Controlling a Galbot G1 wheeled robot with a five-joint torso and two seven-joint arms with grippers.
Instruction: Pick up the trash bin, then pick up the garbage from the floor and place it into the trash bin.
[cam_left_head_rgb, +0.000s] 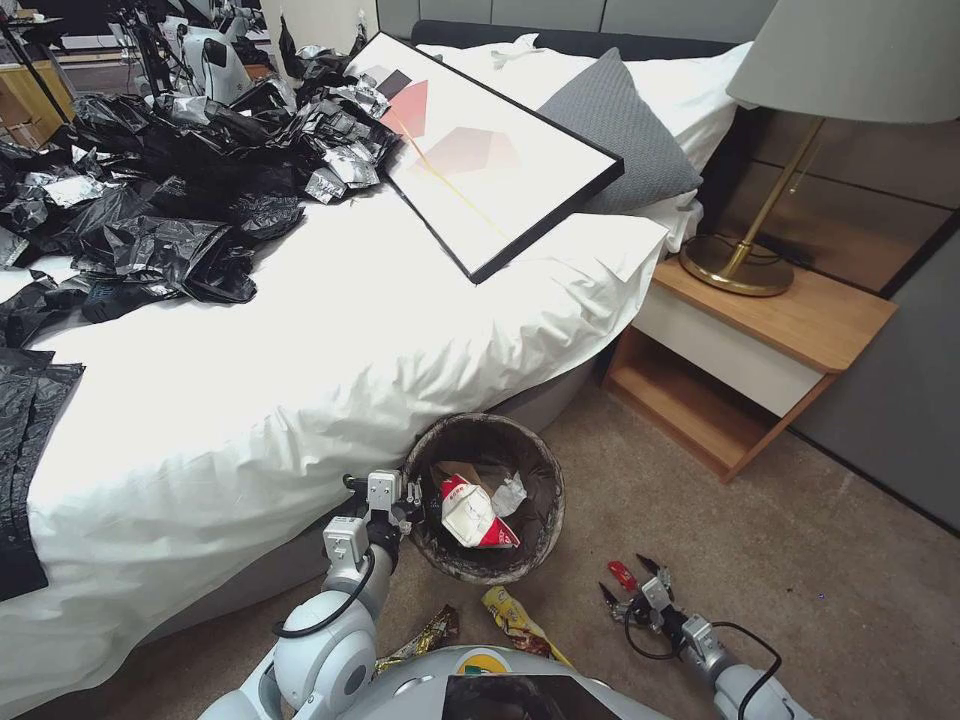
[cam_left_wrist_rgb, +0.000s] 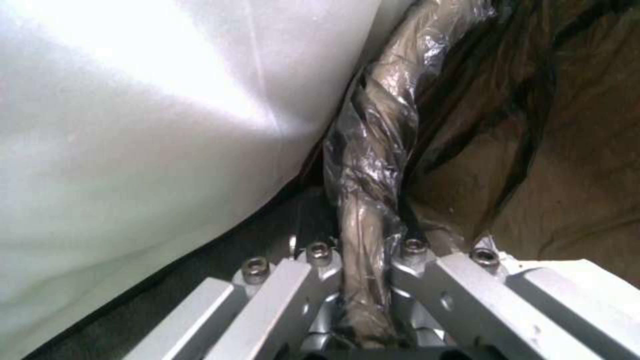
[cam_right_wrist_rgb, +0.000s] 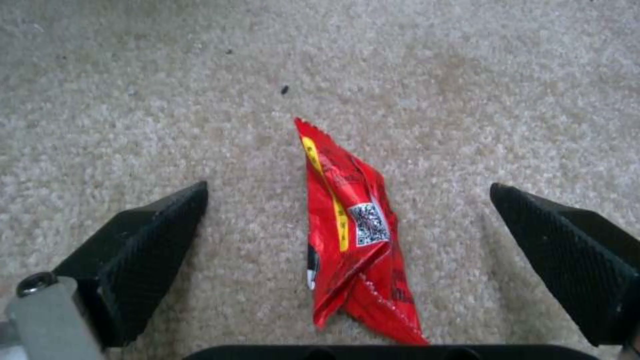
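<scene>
The trash bin, round with a dark bag liner over its rim, sits on the carpet against the bed's edge. My left gripper is shut on its near-left rim; in the left wrist view the liner-wrapped rim runs between the clamped fingers. Inside the bin lie a crushed red-and-white cup and a crumpled clear wrapper. My right gripper hovers open low over a red snack wrapper on the floor; the wrapper lies between the black fingertips, untouched.
Two yellow-gold wrappers lie on the carpet near my base. The white bed carries black plastic bags, a framed picture and a grey pillow. A wooden nightstand with a lamp stands right.
</scene>
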